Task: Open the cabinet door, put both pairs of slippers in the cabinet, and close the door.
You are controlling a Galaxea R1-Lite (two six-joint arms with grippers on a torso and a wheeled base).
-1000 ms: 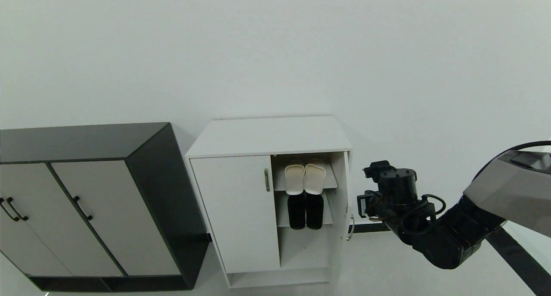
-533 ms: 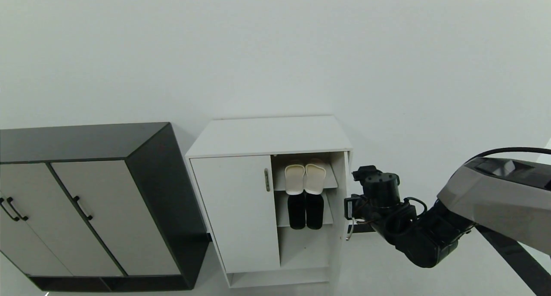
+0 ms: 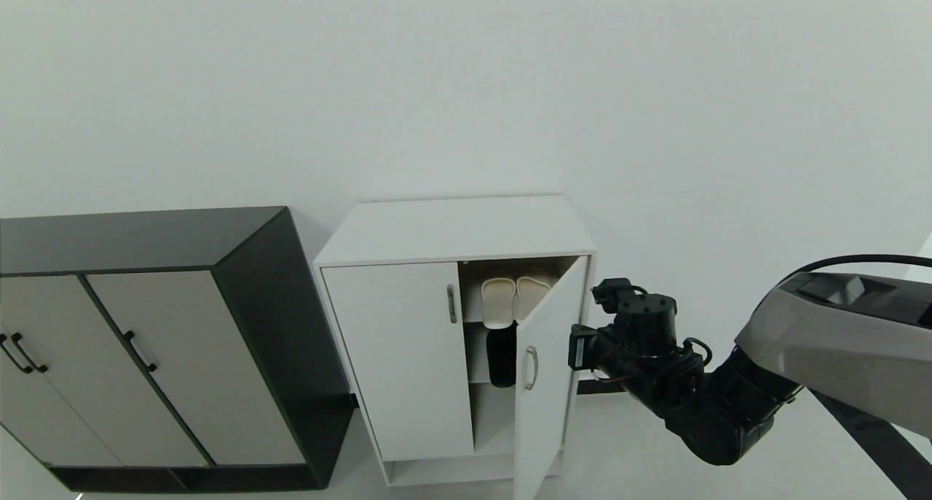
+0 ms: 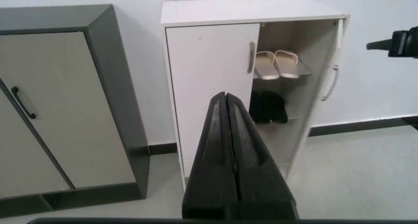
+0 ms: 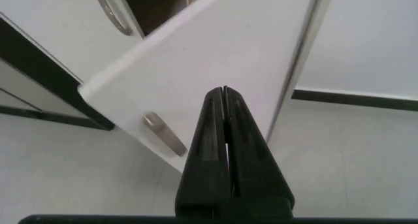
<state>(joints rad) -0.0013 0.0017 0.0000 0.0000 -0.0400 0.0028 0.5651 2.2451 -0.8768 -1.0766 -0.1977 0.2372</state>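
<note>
While I watched the head view, the white cabinet [image 3: 451, 227] stood against the wall with its left door [image 3: 397, 354] shut and its right door [image 3: 542, 372] swung about halfway out. Inside, the white slippers [image 3: 506, 295] sat on the upper shelf and the black slippers [image 3: 501, 356] on the shelf below, both pairs partly hidden by that door. The right gripper [image 3: 582, 346] hung just beside the door's outer face, near the level of its handle [image 3: 531, 367]. A dark cabinet [image 3: 145, 325] stood to the left of the white one. From the left wrist view, the left gripper [image 4: 225, 98] hung well back from the cabinet, its jaws pressed together on nothing. From the right wrist view, the right gripper's fingers [image 5: 210, 126] lay flat against each other, gripping nothing, with their tips at the door's outer face near the handle. I could not tell whether they touched it.
</note>
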